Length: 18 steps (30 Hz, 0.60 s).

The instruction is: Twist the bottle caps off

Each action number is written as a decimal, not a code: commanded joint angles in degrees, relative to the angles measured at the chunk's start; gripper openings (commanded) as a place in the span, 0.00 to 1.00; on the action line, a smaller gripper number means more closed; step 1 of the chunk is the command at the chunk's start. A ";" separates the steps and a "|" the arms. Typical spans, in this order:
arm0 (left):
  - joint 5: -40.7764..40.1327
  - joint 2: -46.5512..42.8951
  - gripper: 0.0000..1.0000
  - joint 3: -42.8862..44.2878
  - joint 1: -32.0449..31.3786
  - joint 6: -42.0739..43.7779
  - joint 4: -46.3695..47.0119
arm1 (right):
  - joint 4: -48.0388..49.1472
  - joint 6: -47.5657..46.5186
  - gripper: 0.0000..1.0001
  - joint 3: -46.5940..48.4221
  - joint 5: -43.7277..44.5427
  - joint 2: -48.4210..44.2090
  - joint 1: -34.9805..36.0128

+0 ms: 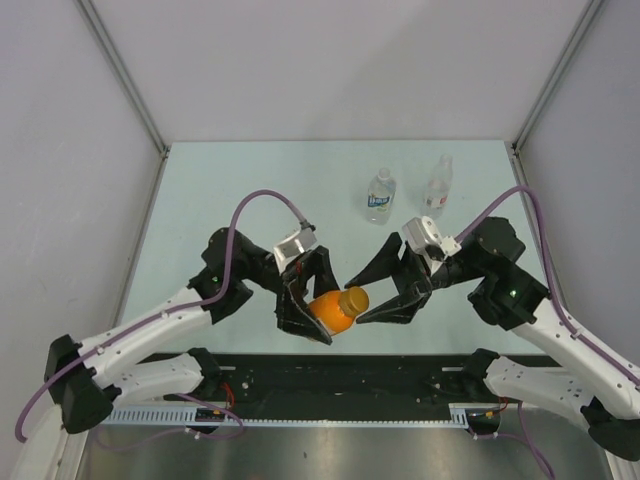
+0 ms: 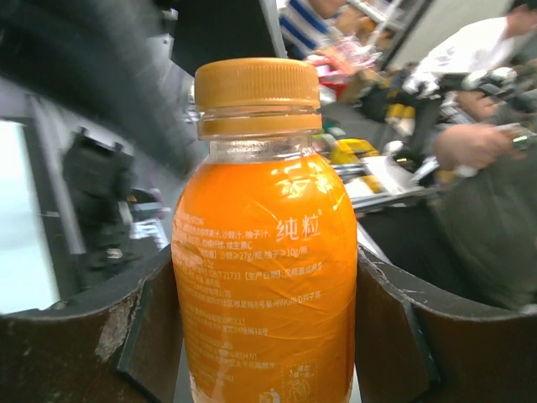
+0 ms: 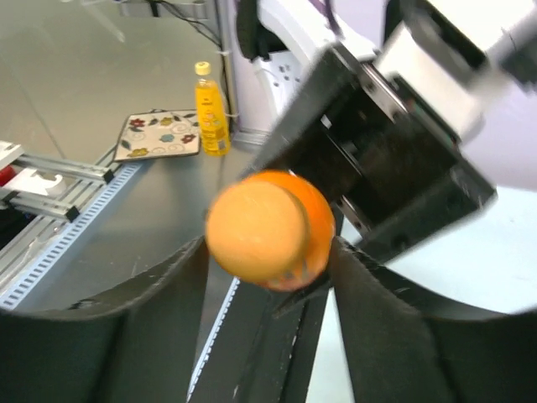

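Observation:
My left gripper (image 1: 318, 305) is shut on the squat orange bottle (image 1: 332, 310) and holds it tilted above the table's near edge, its orange cap (image 1: 354, 299) pointing right. In the left wrist view the bottle (image 2: 264, 269) fills the gap between both fingers (image 2: 143, 327), with the cap (image 2: 256, 84) on top. My right gripper (image 1: 356, 303) is open, its fingertips on either side of the cap (image 3: 256, 231); I cannot tell if they touch it. The clear blue-label bottle (image 1: 380, 195) and the slim bottle (image 1: 438, 187) stand capped at the back.
Grey enclosure walls ring the pale table (image 1: 200, 200). A black rail (image 1: 340, 375) runs along the near edge between the arm bases. Off the table, a yellow bottle (image 3: 210, 109) and a patterned mat (image 3: 159, 134) lie on the floor.

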 commanded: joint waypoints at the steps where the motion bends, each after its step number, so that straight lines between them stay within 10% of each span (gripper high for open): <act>1: -6.48 -3.59 0.00 5.65 -0.23 20.09 -19.63 | -5.51 2.58 0.67 1.35 5.53 -0.98 -0.64; 18: -28.80 -10.09 0.00 3.99 -0.23 29.50 -28.61 | -13.42 1.71 0.88 3.55 15.99 -5.37 -1.78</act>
